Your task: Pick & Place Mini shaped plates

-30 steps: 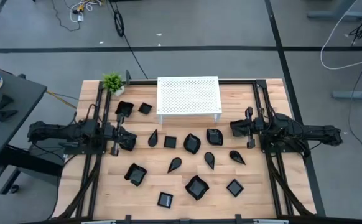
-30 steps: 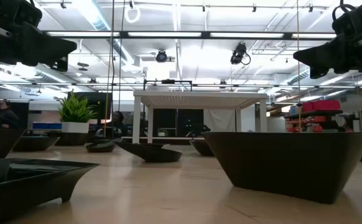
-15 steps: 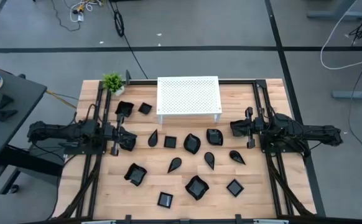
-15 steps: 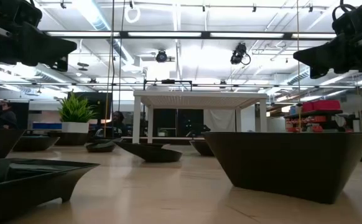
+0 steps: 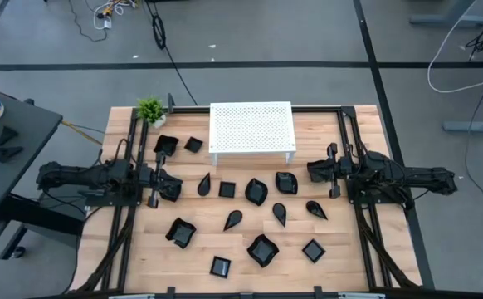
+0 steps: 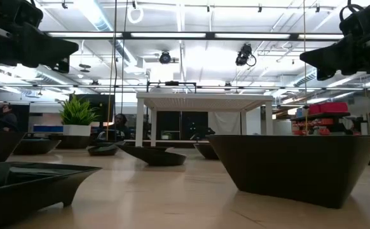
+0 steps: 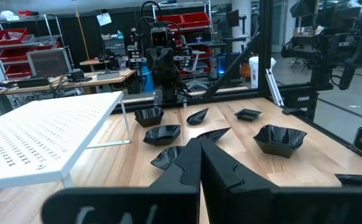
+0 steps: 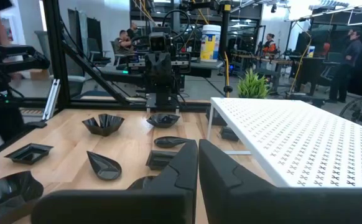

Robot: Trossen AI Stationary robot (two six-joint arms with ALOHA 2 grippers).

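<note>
High view: the light wooden slatted table (image 5: 250, 257) carries a scatter of small glossy black mini shaped plates (image 5: 256, 192) across its middle and near half, with two more, a wavy-edged dish (image 5: 166, 144) and a small square dish (image 5: 193, 144), towards the far left corner just beside the white perforated metal stand (image 5: 251, 128), which sits at the middle of the far edge. A small green potted plant (image 5: 151, 110) occupies the far left corner. The left gripper (image 5: 173, 188) hangs over the left edge at mid-depth, pointing inward, with nothing in it; the right gripper (image 5: 314, 171) hangs over the right edge at about the same depth, also empty. A teardrop dish (image 5: 315, 209) lies just nearside of the right gripper; a large wavy dish (image 5: 263, 249) and two square dishes (image 5: 313, 250) lie close to the near edge. Low view: a deep black square dish (image 6: 298, 164) stands upright on the near right of the table, a shallower dish (image 6: 26, 184) on the near left, and the stand's legs rise at the far edge; both arms sit above table level. Left wrist view: the left gripper's fingers (image 7: 221, 171) are pressed together, clenched on nothing, above a black dish, with several dishes ahead and the stand beside them. Right wrist view: the right gripper's fingers (image 8: 181, 171) are likewise closed tight and empty; people (image 8: 353, 53) stand in the room beyond the table.
</note>
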